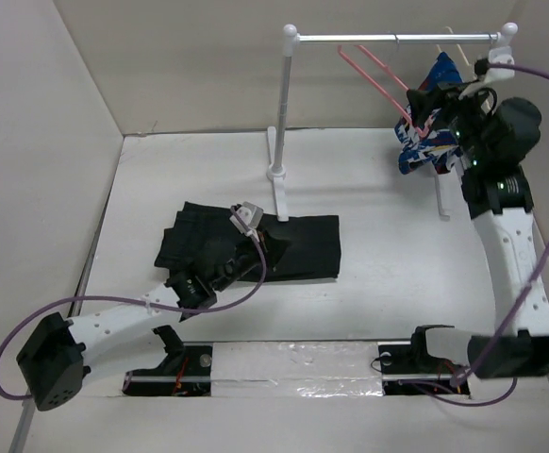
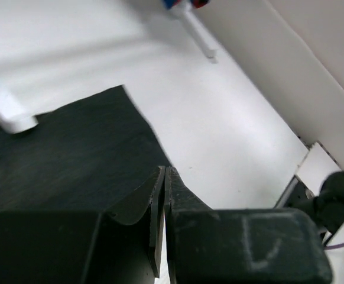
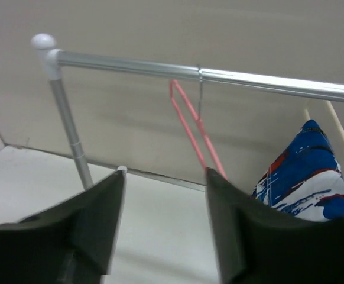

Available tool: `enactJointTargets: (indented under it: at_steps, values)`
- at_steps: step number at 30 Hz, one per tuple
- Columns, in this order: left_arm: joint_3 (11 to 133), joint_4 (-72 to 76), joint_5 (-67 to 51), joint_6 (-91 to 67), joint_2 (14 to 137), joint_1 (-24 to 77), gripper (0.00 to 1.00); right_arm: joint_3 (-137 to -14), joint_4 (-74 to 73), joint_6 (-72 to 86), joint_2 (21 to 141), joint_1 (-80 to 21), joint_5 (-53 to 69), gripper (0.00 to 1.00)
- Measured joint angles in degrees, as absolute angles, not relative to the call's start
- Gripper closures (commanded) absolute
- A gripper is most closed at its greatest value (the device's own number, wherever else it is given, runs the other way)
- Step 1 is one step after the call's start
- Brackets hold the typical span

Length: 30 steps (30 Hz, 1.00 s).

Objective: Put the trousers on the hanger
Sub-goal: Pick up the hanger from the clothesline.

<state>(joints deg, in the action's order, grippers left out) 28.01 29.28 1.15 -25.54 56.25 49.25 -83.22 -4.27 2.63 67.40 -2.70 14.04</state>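
The black trousers lie folded on the white table, left of centre, with the rack's foot at their far edge. My left gripper is moving above them. In the left wrist view its jaws are pressed together at the near edge of the trousers, with no cloth seen between them. The pink hanger hangs from the rail. My right gripper is raised beside it and open. In the right wrist view the gripper is empty, and the hanger drops behind the right finger.
A white and silver clothes rack stands at the back, its rail running right. A blue, white and red patterned garment hangs on a cream hanger at the rail's right end. White walls enclose the table.
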Motion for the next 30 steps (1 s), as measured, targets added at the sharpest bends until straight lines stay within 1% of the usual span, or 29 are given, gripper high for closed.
enactJointTargets:
  at_steps: [2,5,8,11,13,14,15,17,18,20,22,23,26,30]
  values:
    - [28.2,29.6,3.2,-23.0,54.5,53.5,1.0,-88.1,-5.0,1.1,73.5,-0.1,15.8,0.21]
    - [28.2,30.4,6.2,-20.6,52.2,54.7,1.0,-92.9,-8.1,-1.0,82.3,2.6,18.2,0.21]
    - [28.2,30.7,7.8,-19.6,52.8,54.6,1.0,-92.9,-12.1,-2.2,87.1,4.2,19.0,0.24]
    - [28.2,30.4,8.0,-19.3,54.6,54.6,1.0,-92.8,-14.5,-2.8,88.7,5.0,19.6,0.31]
    - [28.2,29.9,8.0,-19.3,55.4,54.6,1.0,-92.8,-15.0,-3.2,88.7,5.2,20.3,0.43]
    - [28.2,29.6,8.0,-19.3,55.4,54.6,0.98,-92.8,-15.0,-3.3,88.6,5.2,20.8,0.51]
    - [28.2,29.3,8.1,-19.3,55.4,54.6,0.97,-92.8,-15.0,-3.4,88.6,5.2,21.3,0.68]
    - [28.2,29.3,8.3,-19.3,55.2,54.6,0.94,-92.8,-15.0,-3.6,88.6,5.2,22.0,0.81]
    - [28.2,29.2,8.6,-19.3,55.1,54.6,0.93,-92.7,-14.9,-3.6,88.6,5.2,22.3,0.91]
    - [28.2,29.1,9.0,-19.3,54.5,54.6,0.91,-91.7,-14.3,-3.6,88.2,4.9,22.9,0.99]
    - [28.2,29.1,9.3,-19.3,54.1,54.6,0.89,-90.9,-14.1,-3.3,87.8,4.3,22.8,1.0]
    - [28.2,29.1,9.4,-19.3,54.1,54.6,0.84,-90.9,-14.1,-3.2,87.7,4.1,22.8,1.0]
    - [28.2,28.9,9.6,-19.3,54.2,54.6,0.76,-90.4,-13.1,-3.2,87.1,2.9,22.2,1.0]
    - [28.2,28.9,9.7,-19.3,54.2,54.6,0.69,-88.3,-12.4,-2.5,83.6,1.1,20.9,1.0]
